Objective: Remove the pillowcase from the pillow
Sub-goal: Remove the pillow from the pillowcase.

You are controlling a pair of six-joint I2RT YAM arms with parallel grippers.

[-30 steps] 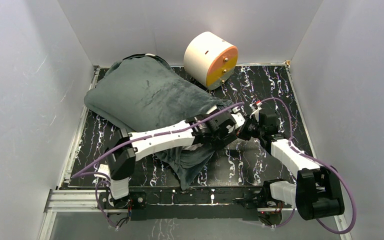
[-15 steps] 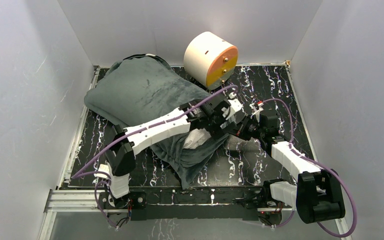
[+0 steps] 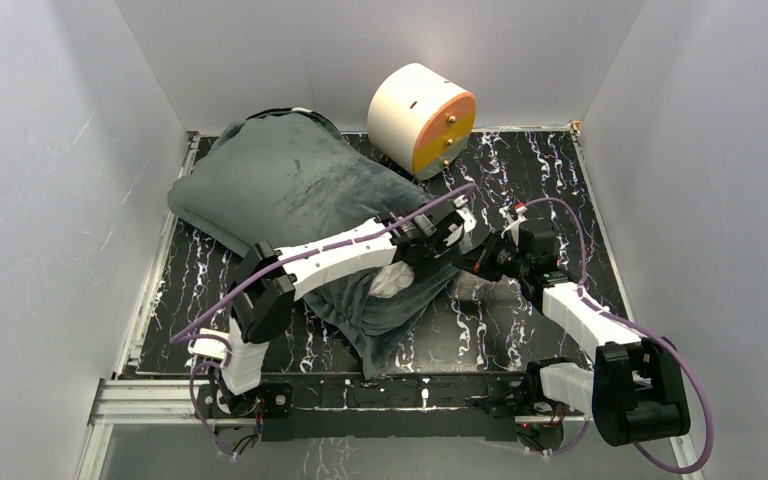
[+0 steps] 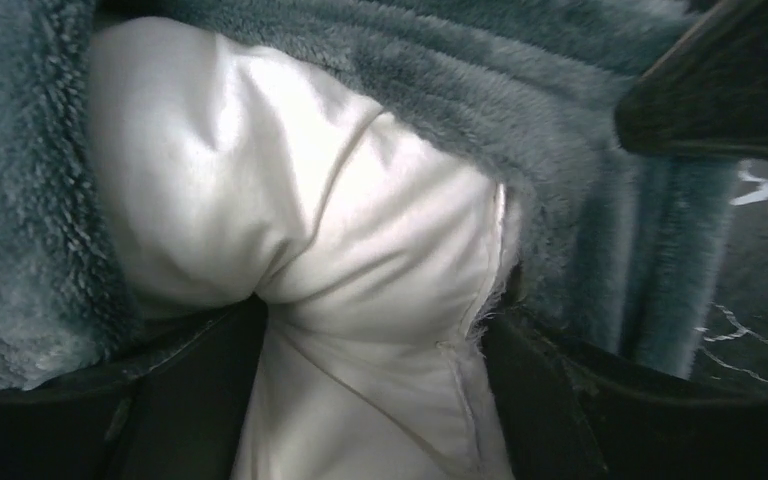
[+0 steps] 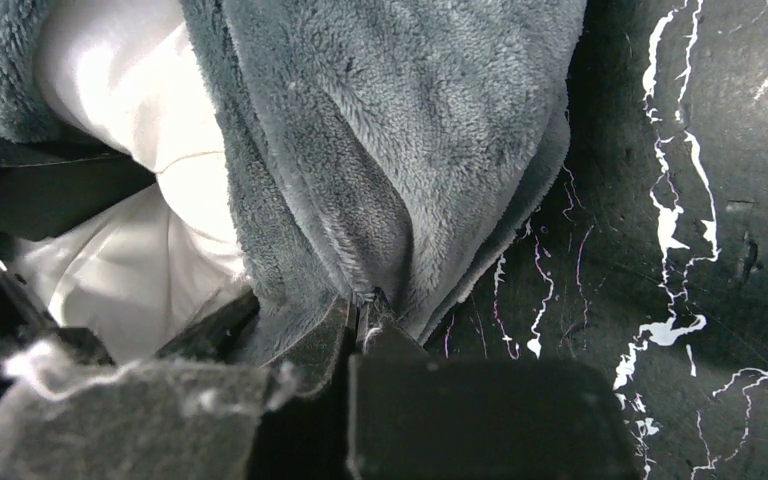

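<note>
The pillowcase (image 3: 290, 190) shows its plain dark grey plush face and covers most of the pillow, lying from the back left to the table's middle. A white corner of the pillow (image 3: 392, 280) pokes out of its open end. My left gripper (image 3: 432, 258) is at that opening; in the left wrist view (image 4: 370, 400) its fingers squeeze the white pillow (image 4: 360, 230), with grey pillowcase (image 4: 540, 130) around it. My right gripper (image 3: 475, 262) is just to the right; in the right wrist view (image 5: 358, 305) it is shut on the pillowcase edge (image 5: 390, 130), beside the pillow (image 5: 130, 80).
A cream-and-orange cylinder (image 3: 420, 120) lies at the back centre. The black marbled table (image 3: 550, 180) is bounded by white walls on three sides. The two arms nearly touch near the table's middle.
My left arm has swung in and its gripper shifted slightly back. The white pillow corner has come into view at the pillowcase opening. My right gripper has not moved.
</note>
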